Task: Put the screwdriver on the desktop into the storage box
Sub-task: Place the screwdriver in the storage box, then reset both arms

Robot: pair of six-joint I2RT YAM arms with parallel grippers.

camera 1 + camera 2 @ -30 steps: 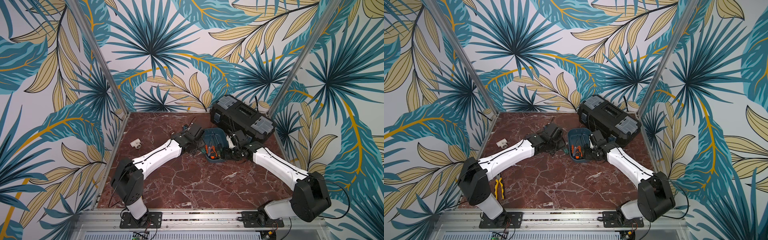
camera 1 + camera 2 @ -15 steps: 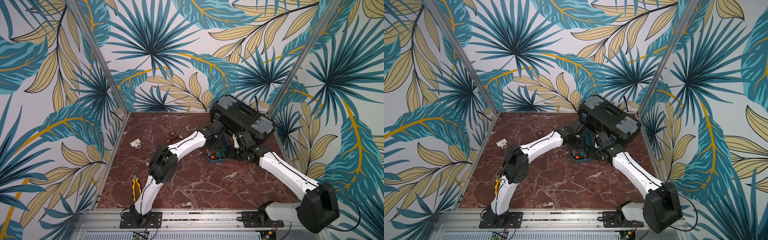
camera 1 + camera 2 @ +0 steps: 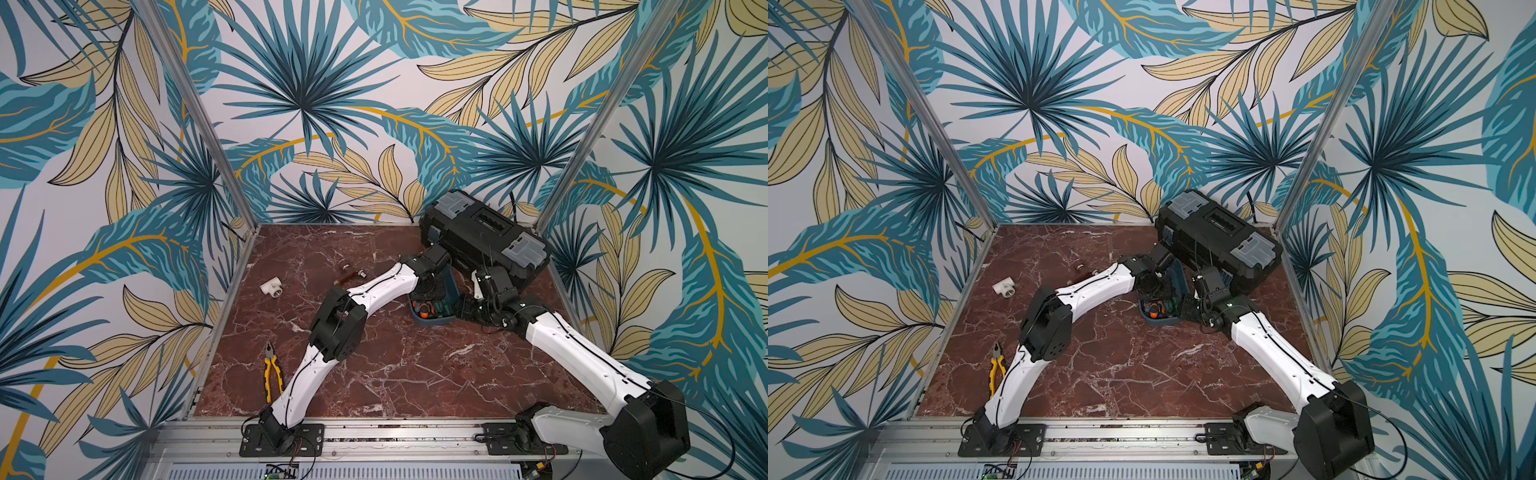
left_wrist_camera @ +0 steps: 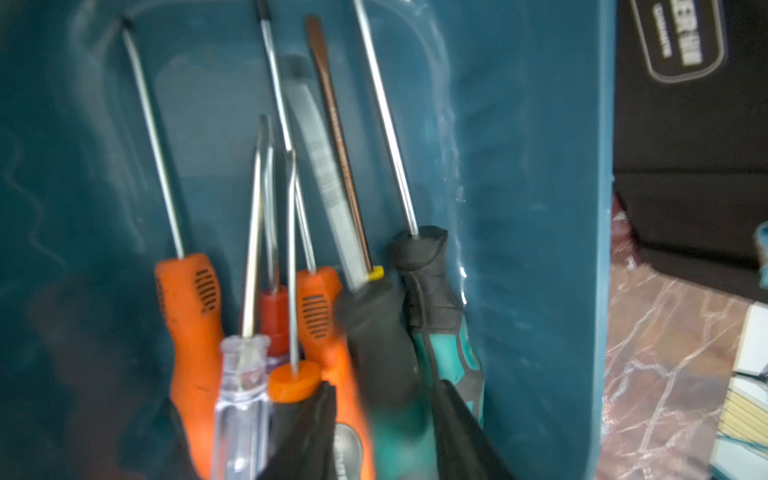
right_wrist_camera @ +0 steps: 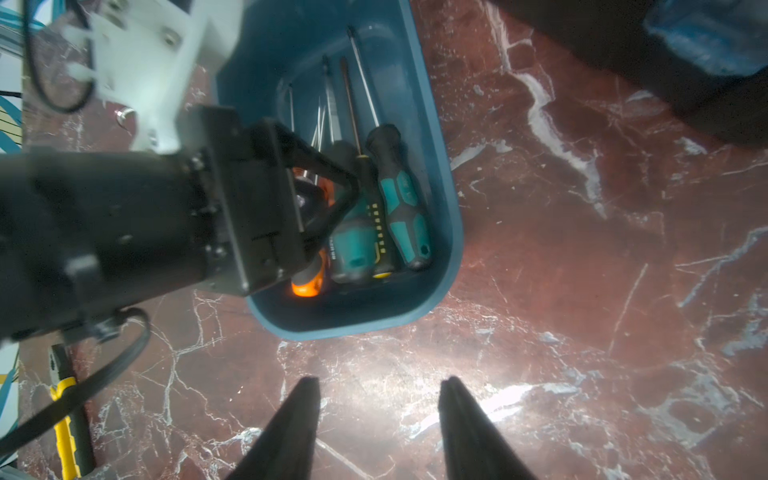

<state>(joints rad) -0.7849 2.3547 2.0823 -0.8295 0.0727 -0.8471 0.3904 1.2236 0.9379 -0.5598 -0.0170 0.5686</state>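
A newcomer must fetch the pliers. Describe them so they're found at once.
Find the red marble desktop, then the white link of the left arm nearest its base. The pliers lie flat beside it, the only yellow-handled tool outside the storage box.

Marble desktop (image 3: 415,374), storage box (image 3: 434,320) (teal), black toolbox (image 3: 486,232) at back, yellow pliers (image 3: 272,374), white pipe fitting (image 3: 272,287)
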